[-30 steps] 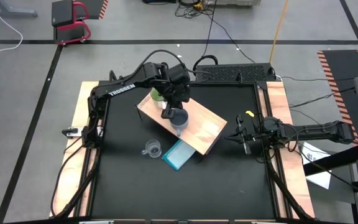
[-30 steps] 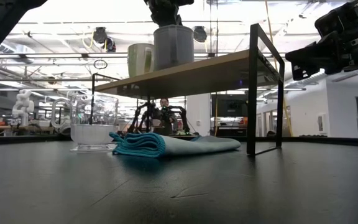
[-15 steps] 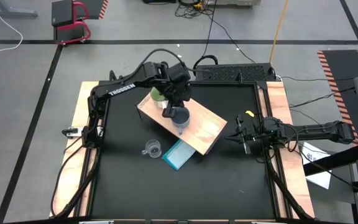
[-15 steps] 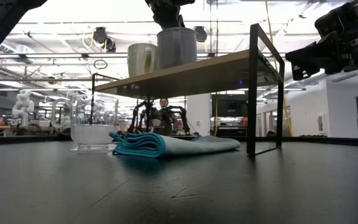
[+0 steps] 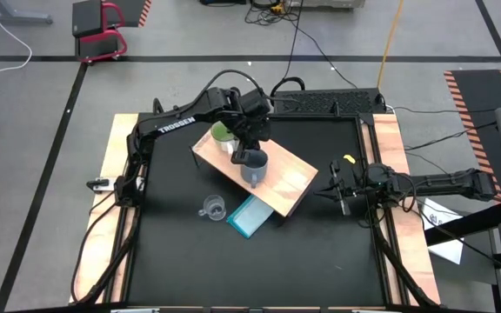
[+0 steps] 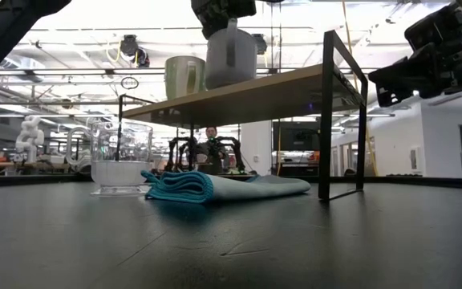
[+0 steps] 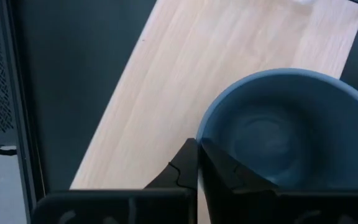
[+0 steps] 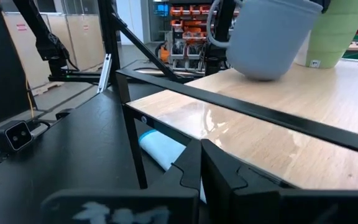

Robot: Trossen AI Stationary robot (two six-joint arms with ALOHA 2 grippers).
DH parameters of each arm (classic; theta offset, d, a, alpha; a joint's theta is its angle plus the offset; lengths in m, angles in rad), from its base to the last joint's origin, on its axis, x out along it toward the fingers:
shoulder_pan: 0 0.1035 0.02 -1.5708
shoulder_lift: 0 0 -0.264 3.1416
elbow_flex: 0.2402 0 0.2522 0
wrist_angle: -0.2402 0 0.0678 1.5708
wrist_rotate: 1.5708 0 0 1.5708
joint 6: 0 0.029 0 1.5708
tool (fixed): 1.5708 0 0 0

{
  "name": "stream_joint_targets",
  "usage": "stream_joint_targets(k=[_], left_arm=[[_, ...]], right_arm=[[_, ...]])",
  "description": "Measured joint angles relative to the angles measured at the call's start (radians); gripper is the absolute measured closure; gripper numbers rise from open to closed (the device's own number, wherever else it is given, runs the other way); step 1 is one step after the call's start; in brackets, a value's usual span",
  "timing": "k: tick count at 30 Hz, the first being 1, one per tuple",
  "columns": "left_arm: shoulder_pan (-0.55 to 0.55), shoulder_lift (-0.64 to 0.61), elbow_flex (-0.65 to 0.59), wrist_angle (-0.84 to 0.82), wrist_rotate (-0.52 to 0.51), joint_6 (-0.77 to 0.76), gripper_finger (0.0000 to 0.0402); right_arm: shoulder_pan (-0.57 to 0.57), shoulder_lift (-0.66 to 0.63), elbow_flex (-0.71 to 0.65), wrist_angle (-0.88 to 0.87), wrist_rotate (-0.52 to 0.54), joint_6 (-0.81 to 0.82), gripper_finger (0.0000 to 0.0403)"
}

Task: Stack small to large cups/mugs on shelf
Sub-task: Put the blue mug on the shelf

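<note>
Black matting is covering the table (image 5: 190, 261), which is sitting in a large workshop with grey flooring around it. On the mat, the shelf (image 5: 290, 178), a light wooden board on thin dark legs, is standing at an angle near the middle.

From the table's left side, the left arm is reaching over the shelf. Its left gripper (image 5: 249, 148) is pinching the rim of the grey-blue mug (image 5: 253, 167) and is holding it tilted at the board. In the low view this mug (image 6: 231, 58) has its base at the wood with no gap showing. The left wrist view is looking down into the mug's open mouth (image 7: 284, 134), with pale board beneath it.

Just beside it, the lime-green mug (image 5: 222, 135) is standing upright on the shelf's far left end.

Down on the mat, in front of the shelf, the clear glass cup (image 5: 213, 208) is standing just beside a folded light-blue cloth (image 5: 250, 216).

At the table's right edge, the right gripper (image 5: 341, 193) is hovering, apart from the shelf. It is pressed together.
</note>
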Motion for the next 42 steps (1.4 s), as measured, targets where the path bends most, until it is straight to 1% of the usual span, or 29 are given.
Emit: stream_joint_targets(k=[5,11,16,19,23,26,34,42], left_arm=[[0.001,0.0,0.0,-0.002,0.0,-0.001,0.0398],[0.001,0.0,0.0,-0.001,0.0,0.006,0.0388],[-0.005,0.0,0.0,-0.006,0.0,-0.002,0.0398],[-0.018,0.0,0.0,-0.006,-0.001,-0.005,0.0392],[-0.041,0.0,-0.001,-0.003,-0.037,-0.005,0.0387],[-0.056,0.0,-0.001,-0.003,-0.061,-0.005,0.0396],[-0.097,0.0,-0.001,0.01,-0.176,-0.001,0.0398],[-0.135,0.0,-0.001,0.025,-0.256,0.007,0.0399]], right_arm=[[0.0,0.003,0.0,-0.001,0.0,-0.003,0.0403],[0.0,0.003,0.0,-0.001,0.0,-0.004,0.0403],[0.0,0.003,0.0,-0.001,0.0,-0.004,0.0403],[0.0,0.003,0.0,-0.001,0.0,-0.005,0.0403],[0.0,0.003,0.0,-0.002,0.0,-0.007,0.0403],[0.0,0.003,0.0,-0.001,0.0,-0.008,0.0403],[0.0,0.003,0.0,-0.002,0.0,-0.001,0.0403],[0.0,0.003,0.0,-0.002,0.0,0.0,0.0403]])
